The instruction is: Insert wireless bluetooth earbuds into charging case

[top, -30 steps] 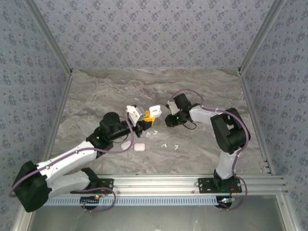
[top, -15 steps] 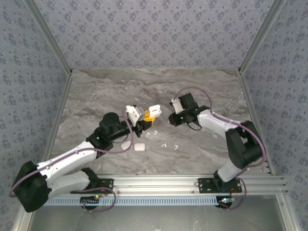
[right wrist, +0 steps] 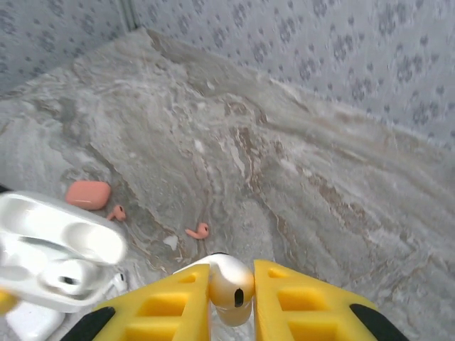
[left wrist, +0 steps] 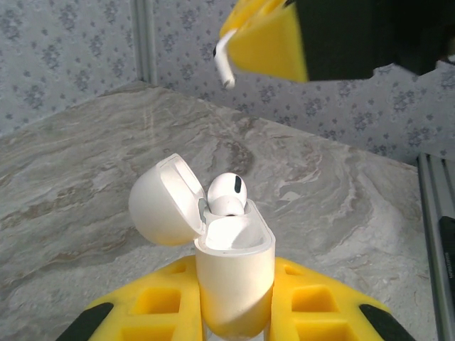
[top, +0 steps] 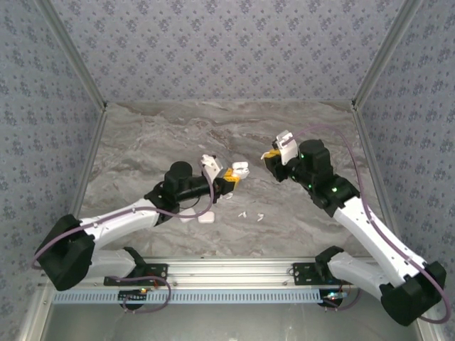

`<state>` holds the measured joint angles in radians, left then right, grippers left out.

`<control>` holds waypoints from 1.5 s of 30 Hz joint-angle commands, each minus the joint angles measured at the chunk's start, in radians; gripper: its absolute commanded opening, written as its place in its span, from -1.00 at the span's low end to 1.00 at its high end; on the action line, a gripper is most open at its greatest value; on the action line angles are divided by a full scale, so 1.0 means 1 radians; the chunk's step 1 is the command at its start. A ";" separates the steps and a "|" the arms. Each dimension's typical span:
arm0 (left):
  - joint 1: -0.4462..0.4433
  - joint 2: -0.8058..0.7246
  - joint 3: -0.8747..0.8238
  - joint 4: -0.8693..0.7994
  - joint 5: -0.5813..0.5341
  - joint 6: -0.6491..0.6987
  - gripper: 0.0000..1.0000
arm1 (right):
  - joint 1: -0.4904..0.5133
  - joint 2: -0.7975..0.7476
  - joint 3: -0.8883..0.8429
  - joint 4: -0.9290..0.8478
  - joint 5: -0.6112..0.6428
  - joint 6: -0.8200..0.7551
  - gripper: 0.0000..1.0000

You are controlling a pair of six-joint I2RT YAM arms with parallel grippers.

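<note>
An open white charging case [left wrist: 234,263] is pinched upright between the yellow pads of the left gripper [top: 227,177]. Its lid [left wrist: 162,204] is swung back and one earbud [left wrist: 227,193] is already seated. A second white earbud [right wrist: 229,283] is clamped by its head in the right gripper [right wrist: 231,302]. From the left wrist it is seen above the case and apart from it, with its stem slanting down toward the opening. From the top camera it lies to the case's right. The free socket is judged to sit beside the seated earbud.
</note>
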<state>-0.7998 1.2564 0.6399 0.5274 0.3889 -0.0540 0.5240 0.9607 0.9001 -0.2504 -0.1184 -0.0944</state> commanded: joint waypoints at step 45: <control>-0.016 0.048 0.089 0.086 0.147 -0.017 -1.00 | 0.202 0.025 0.079 -0.092 -0.117 -0.172 -0.38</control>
<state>-0.8082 1.3056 0.6930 0.5697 0.5125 -0.0647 0.7307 0.9878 0.9352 -0.2916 -0.1753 -0.2634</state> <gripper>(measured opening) 0.187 0.294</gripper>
